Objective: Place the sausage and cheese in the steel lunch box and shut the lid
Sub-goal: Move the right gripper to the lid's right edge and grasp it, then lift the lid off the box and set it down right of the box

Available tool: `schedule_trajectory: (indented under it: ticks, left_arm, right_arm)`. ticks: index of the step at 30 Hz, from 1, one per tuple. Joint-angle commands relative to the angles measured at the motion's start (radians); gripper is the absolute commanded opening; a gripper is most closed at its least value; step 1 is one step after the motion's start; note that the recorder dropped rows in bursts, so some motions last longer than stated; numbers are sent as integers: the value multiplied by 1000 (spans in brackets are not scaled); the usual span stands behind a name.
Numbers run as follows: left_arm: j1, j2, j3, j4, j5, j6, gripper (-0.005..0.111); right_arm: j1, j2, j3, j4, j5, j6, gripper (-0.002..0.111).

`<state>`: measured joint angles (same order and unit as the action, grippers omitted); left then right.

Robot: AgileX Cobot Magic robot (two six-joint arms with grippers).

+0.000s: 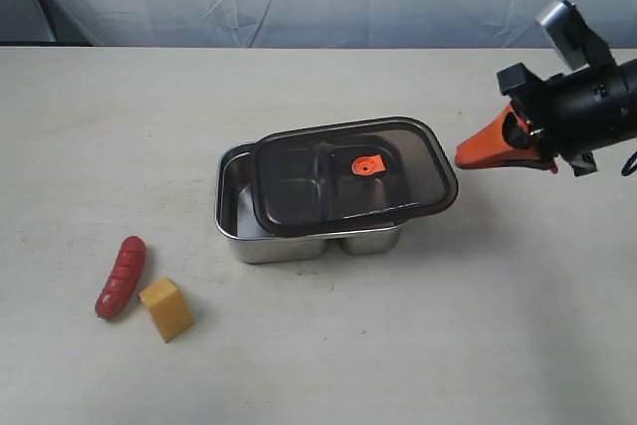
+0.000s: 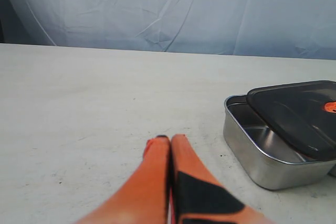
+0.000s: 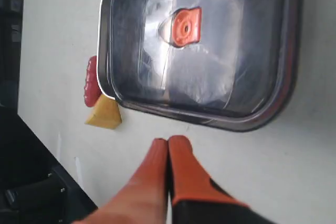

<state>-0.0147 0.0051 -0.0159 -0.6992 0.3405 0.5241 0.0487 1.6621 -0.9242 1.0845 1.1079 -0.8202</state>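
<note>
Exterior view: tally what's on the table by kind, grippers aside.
food pieces: 2, the sausage and the cheese
lunch box: 1
lid: 1, lying askew on the lunch box
total: 4

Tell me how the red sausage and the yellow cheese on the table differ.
Colour: the sausage is glossy red, the cheese yellow-orange.
Shape: the sausage is a rounded stick with ribbed grooves, the cheese a flat-faced block.
Size: the sausage is clearly longer than the cheese.
Shared: both lie close together on the table, outside the steel lunch box, neither held by anything.
</note>
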Motion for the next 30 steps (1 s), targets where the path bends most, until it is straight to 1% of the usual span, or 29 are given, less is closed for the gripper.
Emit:
schedule_trajectory:
  ticks: [1, 4, 6, 8, 10, 12, 14, 15, 18, 19, 20, 22, 27, 29, 30]
  left_arm:
    - [-8, -5, 1, 6, -1, 3, 0]
    - [-8, -5, 1, 6, -3, 3, 0]
    - [-8, -5, 1, 6, -3, 3, 0]
    - [-8, -5, 1, 6, -3, 3, 0]
    - [-8, -5, 1, 6, -3, 3, 0]
    - [-8, -5, 1, 6, -3, 3, 0]
    - [-8, -5, 1, 6, -3, 3, 0]
    - [-8, -5, 1, 6, -3, 3, 0]
    - [-8, -5, 1, 6, -1, 3, 0]
    - [-8, -5, 1, 6, -1, 3, 0]
    - [-8, -5, 1, 6, -1, 3, 0]
    - [-8, -5, 1, 6, -1, 3, 0]
    - [-8, -5, 1, 6, -3, 3, 0]
    - [-8, -5, 1, 6, -3, 3, 0]
    - [-8, -5, 1, 6, -3, 3, 0]
  right_arm:
    - [-84, 32, -29, -52, -20, -22, -1]
    - [-78, 51, -19, -162, -134, 16, -1]
    - [-68, 74, -10, -164, -178, 57, -1]
    - [-58, 103, -11, -160, -174, 77, -1]
    - [-47, 129, -11, -136, -163, 77, 3]
    - [-43, 149, -11, -118, -163, 77, 15]
    - [-38, 157, -11, -114, -183, 77, 31]
    - [-37, 162, -11, -111, -192, 77, 44]
    - [-35, 168, -11, -82, -217, 77, 71]
    - [-35, 170, -11, -59, -216, 77, 75]
    - [-33, 176, -11, -3, -218, 77, 77]
    - [-22, 183, -11, 20, -234, 72, 75]
    - [46, 224, -11, 51, -298, 69, 72]
    - [70, 246, -11, 108, -305, 44, 72]
    - [82, 260, -11, 189, -307, -1, 72]
